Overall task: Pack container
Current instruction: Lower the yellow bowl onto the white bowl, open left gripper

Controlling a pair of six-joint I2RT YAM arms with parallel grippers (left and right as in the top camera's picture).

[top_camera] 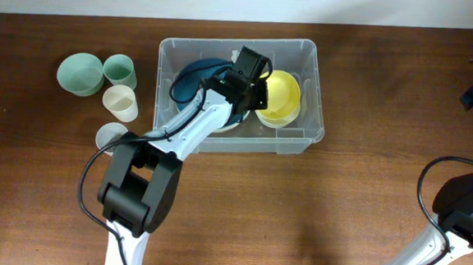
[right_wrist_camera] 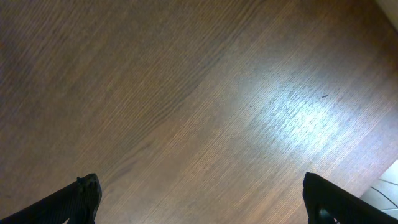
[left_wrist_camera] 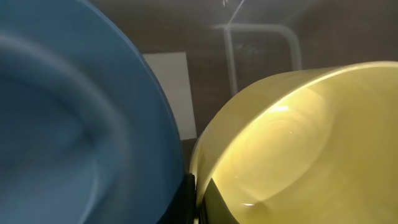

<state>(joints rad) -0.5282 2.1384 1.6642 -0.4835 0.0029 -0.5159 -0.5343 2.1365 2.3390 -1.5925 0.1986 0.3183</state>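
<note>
Inside the container (top_camera: 314, 104), the left claw (top_camera: 249, 82), pinching the rim of the yellow bowl (top_camera: 284, 98) at three o'clock, beside the blue bowl, could tip either when lifted; the right claw (right_wrist_camera: 198, 180) gapes wide.

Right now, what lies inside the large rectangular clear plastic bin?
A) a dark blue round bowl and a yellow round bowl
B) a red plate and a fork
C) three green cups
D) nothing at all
A: seen from overhead, the dark blue round bowl and the yellow round bowl sit side by side within the walls of the large rectangular clear plastic bin.
</note>
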